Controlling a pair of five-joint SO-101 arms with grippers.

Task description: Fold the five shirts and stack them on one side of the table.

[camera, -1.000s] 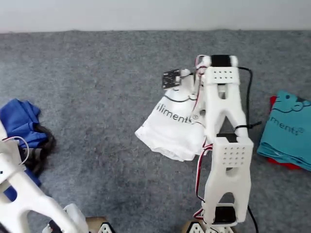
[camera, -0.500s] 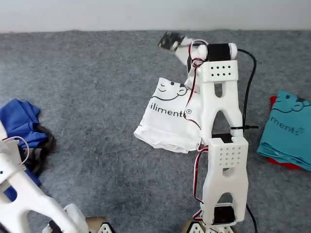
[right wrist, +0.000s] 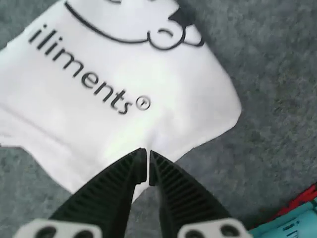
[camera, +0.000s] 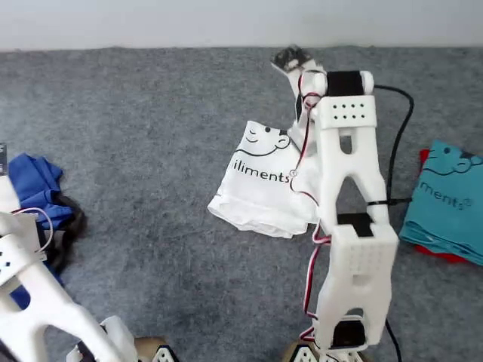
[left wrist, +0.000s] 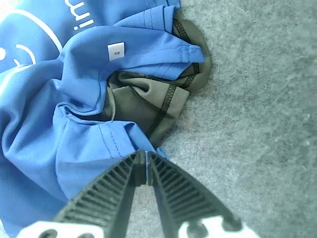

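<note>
**While the white shirt lies folded, catch every layer**

Since the right gripper (right wrist: 147, 159) hangs with its jaws pressed together and nothing between them, it must open before it goes down. Beneath and ahead of its tips lies the white shirt (right wrist: 124, 84), folded to a rough rectangle on the grey table (camera: 136, 151); carrying it to the stack looks like the step in hand. Bite deep at the edge under the tips, or the fold may spill. The teal shirt (camera: 445, 200), on a red shirt (camera: 447, 256), lies well off to the side of those jaws. The left gripper (left wrist: 146, 163), jaws likewise together and empty, hovers over the crumpled blue shirt (left wrist: 54, 114) and an olive shirt (left wrist: 143, 96).
</note>
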